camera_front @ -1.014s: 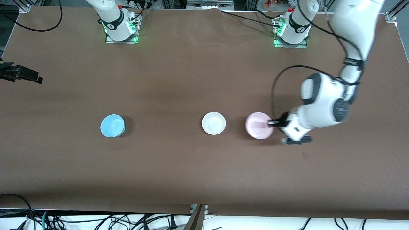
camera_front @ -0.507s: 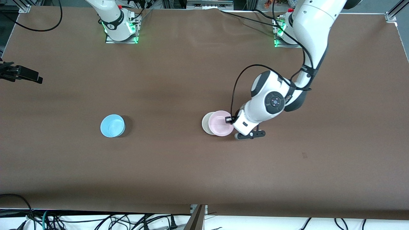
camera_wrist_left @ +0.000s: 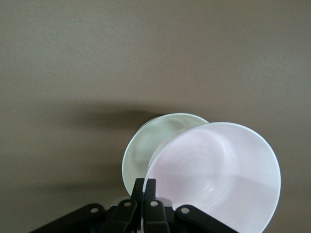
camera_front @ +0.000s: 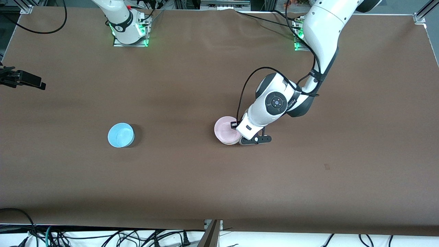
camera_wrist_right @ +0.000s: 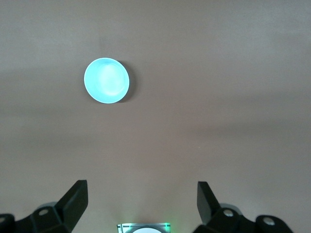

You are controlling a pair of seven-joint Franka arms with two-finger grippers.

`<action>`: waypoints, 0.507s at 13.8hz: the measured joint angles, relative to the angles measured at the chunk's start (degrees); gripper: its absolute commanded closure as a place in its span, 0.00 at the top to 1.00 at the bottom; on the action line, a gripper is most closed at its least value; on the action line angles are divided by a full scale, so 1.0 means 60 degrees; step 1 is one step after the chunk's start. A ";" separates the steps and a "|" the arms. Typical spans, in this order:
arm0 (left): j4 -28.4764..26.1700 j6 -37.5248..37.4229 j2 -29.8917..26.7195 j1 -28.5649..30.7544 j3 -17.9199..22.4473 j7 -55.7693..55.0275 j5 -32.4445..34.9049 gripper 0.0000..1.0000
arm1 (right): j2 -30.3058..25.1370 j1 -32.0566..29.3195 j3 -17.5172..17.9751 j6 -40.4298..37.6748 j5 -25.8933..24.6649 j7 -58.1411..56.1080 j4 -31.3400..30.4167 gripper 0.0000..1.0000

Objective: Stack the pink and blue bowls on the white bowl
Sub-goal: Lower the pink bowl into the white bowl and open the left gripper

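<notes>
1. Over the small round white plastic bowl (camera_wrist_left: pixel 146 145) at table centre, left gripper (camera_front: pixel 235 125) pinches the pale pink plastic bowl (camera_front: pixel 226 129) by its 3 o'clock rim.
2. Step: seating pink; next, lower, release.
3. Light blue plastic bowl (camera_front: pixel 120 135) sits toward 9 o'clock; right gripper (camera_wrist_right: pixel 141 198) waits, spread wide.

Pink bowl (camera_front: pixel 224 128) pale, plain — white bowl (camera_wrist_left: pixel 146 148) plain; blue bowl (camera_front: pixel 120 135) sky blue; table (camera_front: pixel 192 178) brown.

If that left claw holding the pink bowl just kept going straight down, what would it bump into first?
Most likely the white bowl: the left gripper holds the pink bowl by its rim above it, though offset, so the two rims may meet first. The gap between them is unclear.
</notes>
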 measured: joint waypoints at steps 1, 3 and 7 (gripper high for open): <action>-0.0029 0.0000 0.0005 -0.0027 0.0000 0.0000 0.0000 0.00 | 0.0000 0.0000 0.0000 0.0000 0.0000 0.0000 0.0000 0.99; -0.0121 0.0000 0.0005 -0.0067 0.0000 0.0000 0.0001 0.00 | 0.0000 0.0000 0.0000 0.0000 0.0000 0.0000 0.0000 0.99; -0.0249 0.0003 0.0005 -0.0088 0.0000 0.0000 0.0063 0.00 | 0.0000 0.0000 0.0000 0.0000 0.0000 0.0000 0.0000 0.99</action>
